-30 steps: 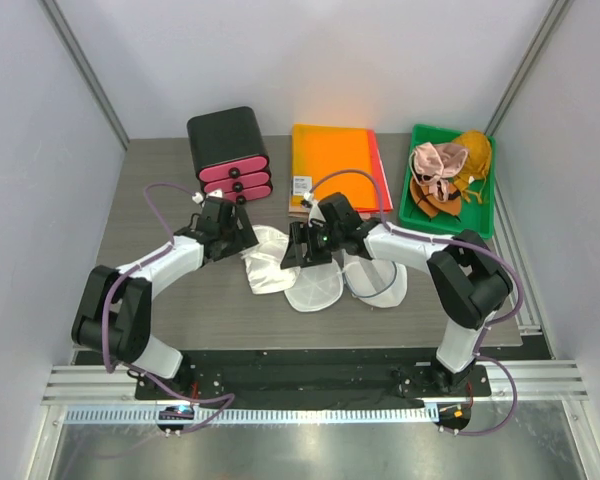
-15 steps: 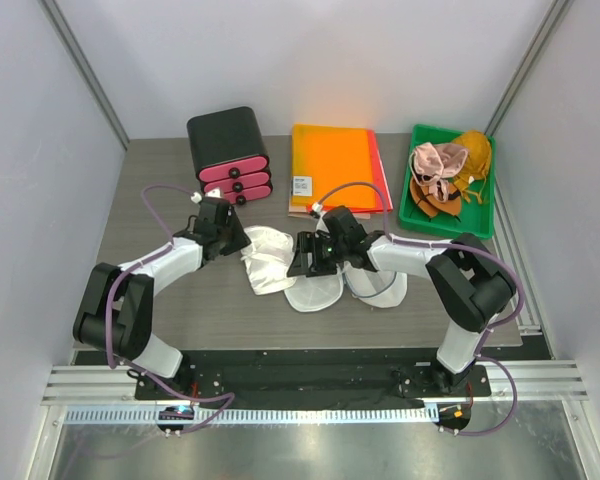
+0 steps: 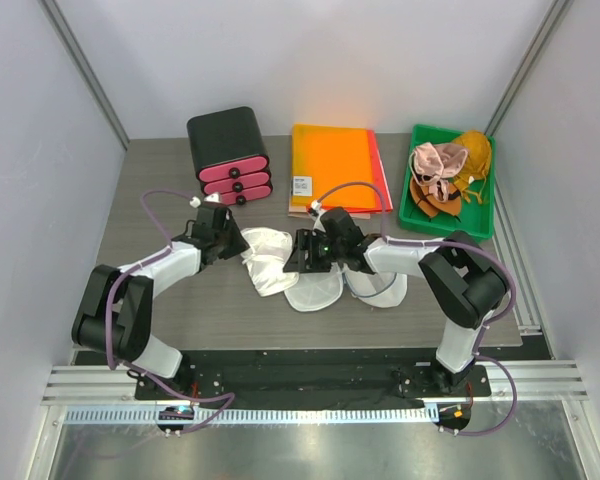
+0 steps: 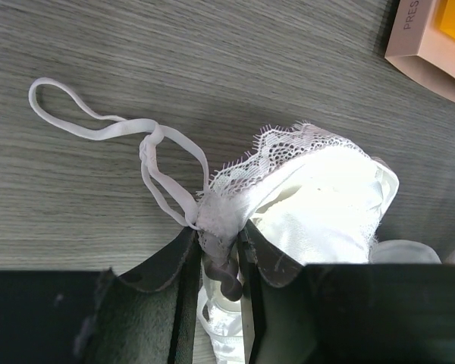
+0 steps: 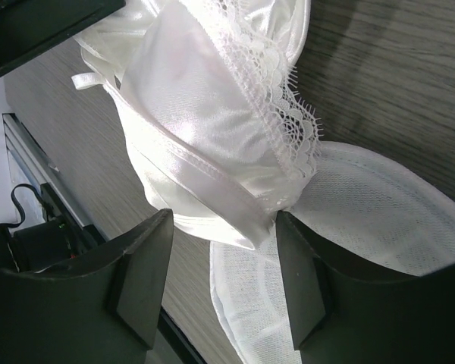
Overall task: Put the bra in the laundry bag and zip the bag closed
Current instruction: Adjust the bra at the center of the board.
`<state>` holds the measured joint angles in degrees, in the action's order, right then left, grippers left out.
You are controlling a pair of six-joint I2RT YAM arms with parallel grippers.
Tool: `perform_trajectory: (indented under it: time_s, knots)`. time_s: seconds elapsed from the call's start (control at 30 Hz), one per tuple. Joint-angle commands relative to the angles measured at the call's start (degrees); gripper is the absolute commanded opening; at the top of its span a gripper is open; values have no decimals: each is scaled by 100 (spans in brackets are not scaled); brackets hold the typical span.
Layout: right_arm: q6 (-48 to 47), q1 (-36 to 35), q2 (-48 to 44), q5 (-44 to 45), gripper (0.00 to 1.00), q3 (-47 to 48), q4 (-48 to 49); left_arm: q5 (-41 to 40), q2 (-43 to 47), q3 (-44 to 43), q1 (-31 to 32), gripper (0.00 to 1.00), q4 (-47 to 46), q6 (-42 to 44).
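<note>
The white satin and lace bra (image 3: 268,258) lies bunched on the table, left of the laundry bag (image 3: 316,291). The bag is white mesh and lies open in two halves, the other half (image 3: 382,286) to the right. My left gripper (image 3: 236,243) is shut on the bra's lace corner (image 4: 216,227), where the strap (image 4: 98,125) joins. My right gripper (image 3: 302,256) stands open (image 5: 224,227) with the bra's satin band (image 5: 212,189) between its fingers, over the bag's mesh (image 5: 364,220). The bag's zipper cannot be made out.
At the back stand a black box with pink drawers (image 3: 228,145), an orange folder (image 3: 335,160) and a green tray (image 3: 446,229) holding pink and brown garments. A box corner (image 4: 432,45) shows in the left wrist view.
My left gripper has closed on the bra's lace corner. My right gripper has narrowed a little and come down slightly over the bra's edge.
</note>
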<state>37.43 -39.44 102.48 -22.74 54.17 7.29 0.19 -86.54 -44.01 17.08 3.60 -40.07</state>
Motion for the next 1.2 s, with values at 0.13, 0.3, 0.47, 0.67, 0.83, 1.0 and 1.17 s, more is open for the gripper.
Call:
perform_trajectory:
  time_s: [0.13, 0.3, 0.47, 0.67, 0.83, 1.0, 1.17]
  knots:
    - [-192, -125, -26, 376, 63, 41, 27, 184, 234, 94, -91, 26, -193, 70]
    - [-350, -160, -105, 639, 63, 146, -377, 201, 278, 147, -117, 25, -210, 79]
    - [-421, -178, -167, 719, 62, 76, -318, 289, 243, 129, -135, 25, -228, 87]
    - [-263, -187, 167, 341, 45, 173, 394, 315, 331, 164, -152, 24, -149, 140]
    - [-595, -248, -69, 367, 16, 234, 449, 403, 410, 191, -179, 24, -87, 193]
    - [-1088, -362, -325, 289, 4, 594, -60, 491, 428, 173, -196, 26, -61, 228]
    - [-1492, -380, -491, -19, 1, 840, -360, 290, 498, 165, -214, 54, 115, 263]
